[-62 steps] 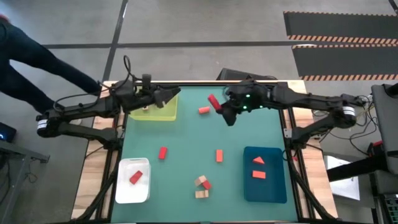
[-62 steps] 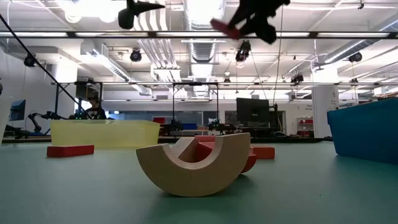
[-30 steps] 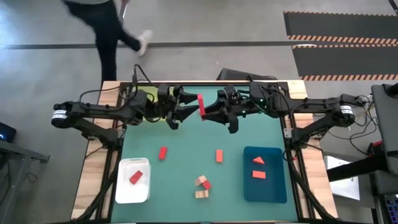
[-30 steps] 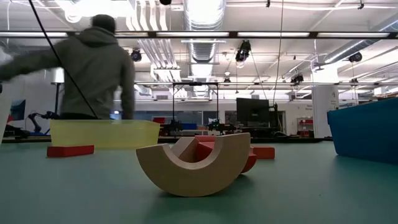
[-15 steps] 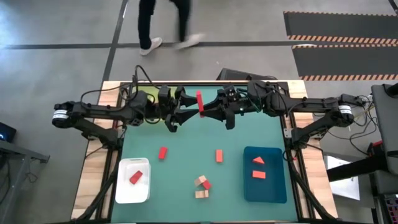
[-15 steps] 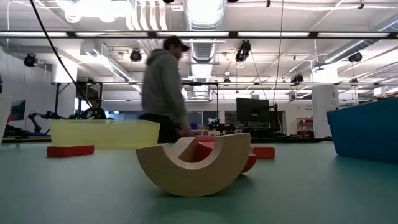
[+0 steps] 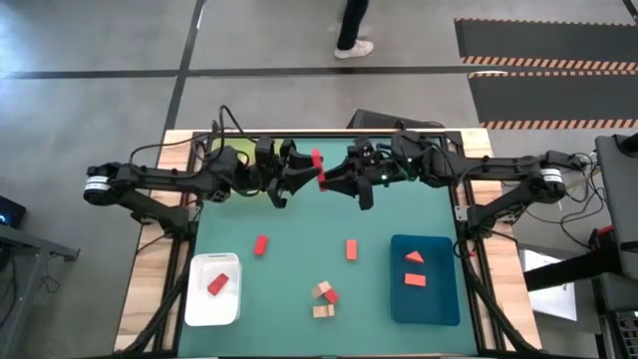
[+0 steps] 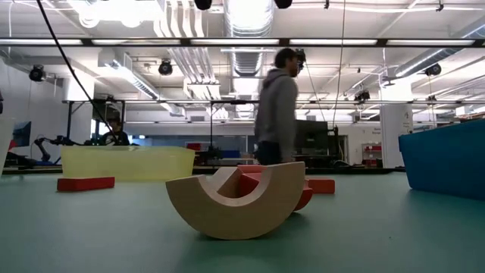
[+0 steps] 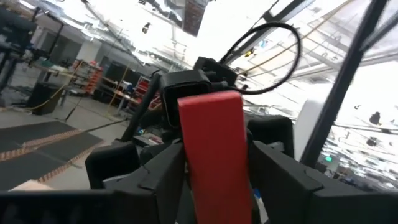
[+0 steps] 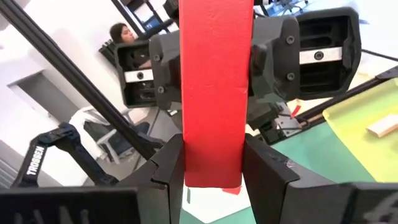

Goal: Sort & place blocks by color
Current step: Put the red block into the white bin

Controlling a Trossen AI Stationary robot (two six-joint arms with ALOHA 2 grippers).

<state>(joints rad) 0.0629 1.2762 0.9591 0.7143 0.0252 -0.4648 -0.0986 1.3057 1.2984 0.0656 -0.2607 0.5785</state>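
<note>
You are passing the red bar point(image 7: 318, 170) mid-air over the far table edge: right gripper point(image 7: 330, 179) clamping it, left gripper point(image 7: 302, 172) closing around it. Confirm left's hold before right releases.

two dark jointed arms with black cables, silver shoulder bands and white "trossen" lettering.

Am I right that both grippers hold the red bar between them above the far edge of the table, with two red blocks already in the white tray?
Not quite. The high view shows one red block in the white tray, not two. The rest holds: the left gripper and right gripper meet on the red bar above the table's far edge.
</note>
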